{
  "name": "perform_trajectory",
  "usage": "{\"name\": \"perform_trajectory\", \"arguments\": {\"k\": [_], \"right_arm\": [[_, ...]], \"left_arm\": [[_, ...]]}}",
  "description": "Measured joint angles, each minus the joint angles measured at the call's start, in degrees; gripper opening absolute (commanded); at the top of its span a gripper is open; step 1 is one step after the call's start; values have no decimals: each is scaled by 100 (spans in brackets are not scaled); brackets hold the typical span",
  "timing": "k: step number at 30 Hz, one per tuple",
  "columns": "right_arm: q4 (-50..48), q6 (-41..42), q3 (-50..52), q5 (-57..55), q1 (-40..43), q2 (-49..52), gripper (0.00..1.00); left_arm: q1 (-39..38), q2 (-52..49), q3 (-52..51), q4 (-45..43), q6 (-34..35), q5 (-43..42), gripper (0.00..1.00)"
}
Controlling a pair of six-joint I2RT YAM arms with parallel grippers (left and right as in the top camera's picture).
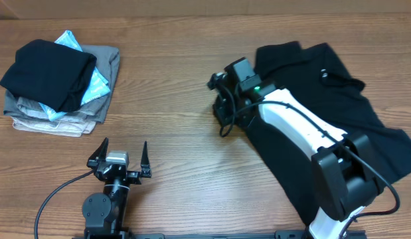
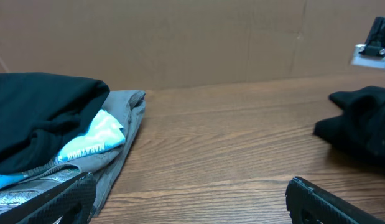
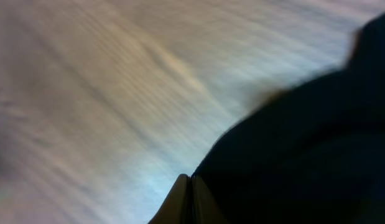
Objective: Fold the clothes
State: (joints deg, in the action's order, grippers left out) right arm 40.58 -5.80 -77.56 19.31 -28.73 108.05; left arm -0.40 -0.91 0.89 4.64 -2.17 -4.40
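The clothes [image 1: 311, 73], a black T-shirt, lie spread and rumpled on the right half of the wooden table, partly under my right arm. My right gripper [image 1: 225, 114] is down at the shirt's left edge. In the blurred right wrist view its fingertips [image 3: 191, 182] are pressed together right where the black fabric [image 3: 304, 143] begins, pinching that edge. My left gripper [image 1: 124, 143] rests near the front of the table, open, with only bare wood between its fingers [image 2: 68, 196]. The shirt's near edge [image 2: 360, 124] shows at the right of the left wrist view.
A stack of folded garments [image 1: 59, 99] sits at the back left: a black one [image 1: 49, 70] on top, light blue and grey beneath. The same stack [image 2: 117, 124] lies just left of my left fingers. A cardboard wall [image 2: 192, 43] backs the table.
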Motion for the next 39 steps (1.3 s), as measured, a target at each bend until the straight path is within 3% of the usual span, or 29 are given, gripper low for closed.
{"name": "perform_trajectory", "arguments": {"k": [4, 8, 10, 14, 21, 26, 33, 36, 39], "right_arm": [[-13, 160, 122, 240, -358, 0, 4], [-184, 234, 468, 369, -841, 0, 11], [-308, 273, 636, 420, -1043, 0, 25], [-382, 284, 782, 490, -1451, 0, 38], [494, 350, 284, 522, -1537, -9, 41], [1250, 920, -387, 44, -1147, -378, 47], [2164, 1797, -516, -535, 284, -1056, 57], [2358, 1939, -516, -610, 920, -1054, 70], [2498, 2033, -516, -645, 1591, -1054, 93]], "left_arm": [[-2, 0, 0, 0, 0, -2, 100], [0, 0, 0, 0, 0, -2, 100], [0, 0, 0, 0, 0, 0, 100], [0, 0, 0, 0, 0, 0, 100], [0, 0, 0, 0, 2, 0, 100], [-2, 0, 0, 0, 0, -2, 100], [-2, 0, -4, -92, -4, -2, 100], [0, 0, -22, -372, -26, -83, 100], [0, 0, -24, -876, -44, -686, 100]]}}
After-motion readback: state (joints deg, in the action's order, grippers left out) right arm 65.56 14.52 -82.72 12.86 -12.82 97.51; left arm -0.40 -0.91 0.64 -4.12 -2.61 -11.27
